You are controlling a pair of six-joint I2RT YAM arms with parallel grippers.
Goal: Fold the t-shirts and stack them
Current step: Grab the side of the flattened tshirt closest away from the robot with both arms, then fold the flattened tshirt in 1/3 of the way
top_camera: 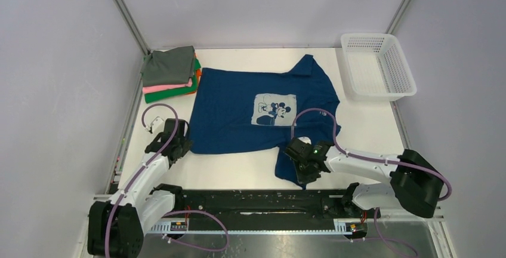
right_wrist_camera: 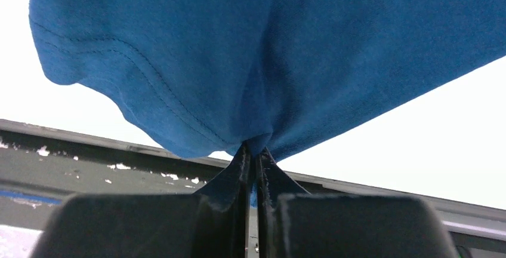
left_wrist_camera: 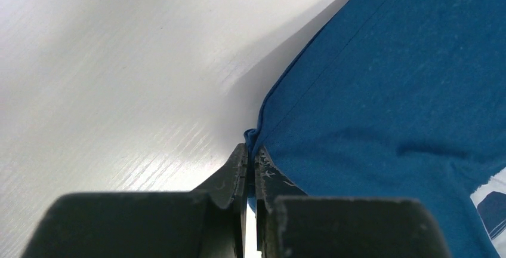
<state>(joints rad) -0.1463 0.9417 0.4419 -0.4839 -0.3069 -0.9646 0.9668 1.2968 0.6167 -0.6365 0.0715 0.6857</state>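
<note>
A dark blue t-shirt [top_camera: 238, 108] with a white cartoon print lies spread on the white table, print up. My left gripper [top_camera: 179, 148] is shut on its near left corner; the left wrist view shows the hem [left_wrist_camera: 253, 135] pinched between the fingertips. My right gripper [top_camera: 303, 163] is shut on the shirt's near right part, a bunched sleeve [right_wrist_camera: 179, 61] pinched in the jaws. A stack of folded t-shirts [top_camera: 170, 74], grey on top, then pink, green and orange, sits at the far left.
A white mesh basket [top_camera: 377, 67] stands at the far right corner. Metal frame posts rise at both back corners. The black rail [top_camera: 262, 201] runs along the table's near edge, just on the near side of the right gripper.
</note>
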